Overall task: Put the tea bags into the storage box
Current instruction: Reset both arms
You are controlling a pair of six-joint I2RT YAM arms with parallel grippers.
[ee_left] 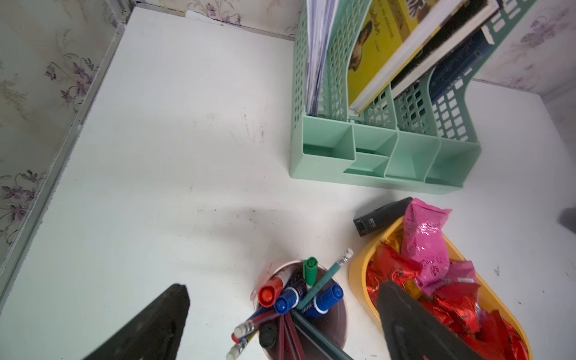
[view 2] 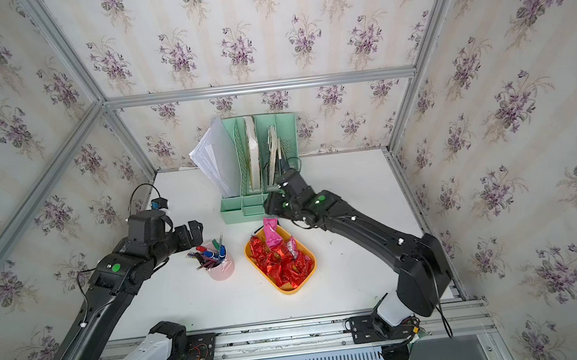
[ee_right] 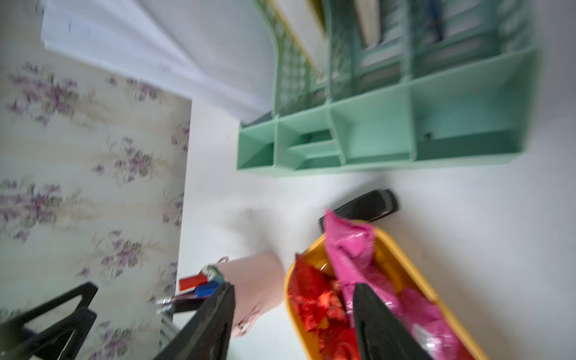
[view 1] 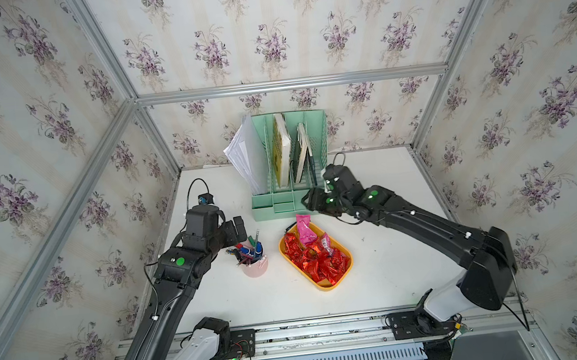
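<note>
Right wrist view catches the right claw (ee_right: 293,285), fingers parted with nothing between them, hanging by the far end of the storage box (view 1: 328,286) on an outstretched arm. The box lies slantwise on the table (view 1: 396,268), long axis running far-left to near-right, heaped with red tea bags (view 1: 318,262). A pink sachet (view 1: 304,230) stands on end, poking over the far rim toward the file organizer (view 1: 275,207). The left claw (ee_left: 283,286), spread wide and empty, hangs over the pen cup (view 1: 255,265). Bare table lies right of the box.

green file organizer (view 1: 263,210) | pink pen cup (view 1: 255,269) | black case (ee_left: 378,218)
</note>
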